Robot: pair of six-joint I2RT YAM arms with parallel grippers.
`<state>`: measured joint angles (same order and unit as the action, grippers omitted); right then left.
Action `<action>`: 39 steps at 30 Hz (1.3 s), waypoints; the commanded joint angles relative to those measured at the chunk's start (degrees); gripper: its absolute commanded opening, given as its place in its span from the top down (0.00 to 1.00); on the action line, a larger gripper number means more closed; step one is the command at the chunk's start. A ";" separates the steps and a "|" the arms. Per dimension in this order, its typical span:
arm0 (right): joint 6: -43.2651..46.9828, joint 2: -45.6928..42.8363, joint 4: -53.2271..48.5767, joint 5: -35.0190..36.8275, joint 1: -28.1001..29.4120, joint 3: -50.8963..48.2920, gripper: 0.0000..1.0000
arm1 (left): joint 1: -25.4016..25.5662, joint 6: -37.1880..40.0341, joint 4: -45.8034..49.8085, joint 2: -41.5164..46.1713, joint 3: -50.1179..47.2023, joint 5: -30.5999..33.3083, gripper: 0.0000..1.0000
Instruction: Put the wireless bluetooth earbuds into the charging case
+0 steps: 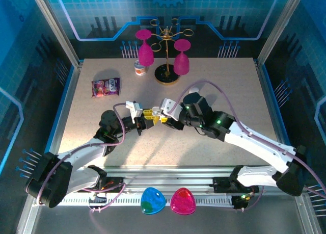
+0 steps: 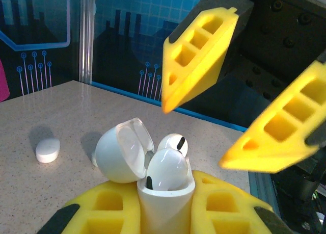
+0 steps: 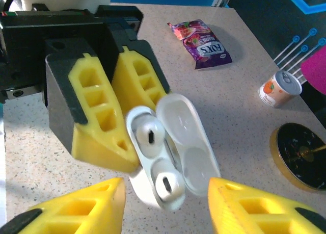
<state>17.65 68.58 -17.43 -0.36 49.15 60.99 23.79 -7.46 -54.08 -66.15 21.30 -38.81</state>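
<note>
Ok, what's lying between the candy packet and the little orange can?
Nothing. In the right wrist view, the tabletop between the candy packet and the can is bare.

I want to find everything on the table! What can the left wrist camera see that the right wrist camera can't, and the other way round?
Left wrist camera: a small white oval thing lying on the table. Right wrist camera: a purple candy packet, a little can and a round black stand base. Both: the open charging case gripped by the left gripper, two white earbuds sitting in it, and the right gripper open close by.
</note>
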 commanded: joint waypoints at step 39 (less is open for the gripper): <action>-9.20 -1.54 -4.01 -30.82 -10.87 0.45 0.36 | -0.04 -4.80 -12.80 -6.09 2.37 -10.05 0.95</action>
<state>5.23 67.64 -25.21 -25.74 38.22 63.44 23.79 -10.70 -66.35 -72.27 21.78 -45.52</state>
